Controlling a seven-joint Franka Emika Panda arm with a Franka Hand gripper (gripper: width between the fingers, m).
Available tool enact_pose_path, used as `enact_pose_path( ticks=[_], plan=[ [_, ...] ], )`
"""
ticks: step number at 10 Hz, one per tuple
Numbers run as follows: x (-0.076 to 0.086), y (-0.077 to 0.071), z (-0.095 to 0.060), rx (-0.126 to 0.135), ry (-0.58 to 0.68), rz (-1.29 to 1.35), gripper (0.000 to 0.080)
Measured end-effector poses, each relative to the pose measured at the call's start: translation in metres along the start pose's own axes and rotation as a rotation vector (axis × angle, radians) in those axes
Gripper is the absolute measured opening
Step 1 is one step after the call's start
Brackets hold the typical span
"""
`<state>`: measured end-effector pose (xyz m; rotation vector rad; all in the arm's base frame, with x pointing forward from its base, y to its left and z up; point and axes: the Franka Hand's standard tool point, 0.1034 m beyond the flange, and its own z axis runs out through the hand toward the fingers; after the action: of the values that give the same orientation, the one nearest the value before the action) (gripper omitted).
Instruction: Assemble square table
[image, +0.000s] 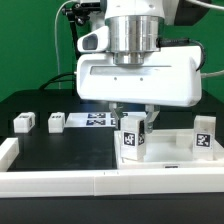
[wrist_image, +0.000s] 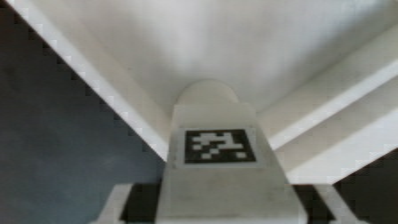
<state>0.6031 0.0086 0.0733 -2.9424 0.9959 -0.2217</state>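
Note:
The square tabletop (image: 165, 152) is a white slab with a raised rim, lying at the exterior view's right. My gripper (image: 134, 120) hangs over its near-left corner, shut on a white tagged leg (image: 133, 137) that stands upright on the slab. A second leg (image: 204, 135) stands on the slab's right side. Two loose legs (image: 23, 122) (image: 55, 122) lie on the black table at the left. In the wrist view the held leg (wrist_image: 221, 140) points down between my fingers (wrist_image: 132, 203), with the slab (wrist_image: 125, 50) below it.
The marker board (image: 95, 119) lies flat just right of the loose legs. White border rails run along the front (image: 100, 182) and the left (image: 8, 150) of the black table. A grey cable hangs at the back.

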Motion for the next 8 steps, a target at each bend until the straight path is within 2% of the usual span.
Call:
enact_pose_path(
  ticks=[2,3,7,8],
  plan=[
    [0.0001,0.0009,0.0002,0.005,-0.008,0.269,0.0291],
    [-0.0003,0.0004,0.0005,-0.004,-0.010,0.339,0.0292],
    [0.0004,0.0015,0.0007,0.009,-0.023,0.554,0.0292],
    [-0.0005,0.0007,0.0009,0.015,-0.030,0.618,0.0346]
  ],
)
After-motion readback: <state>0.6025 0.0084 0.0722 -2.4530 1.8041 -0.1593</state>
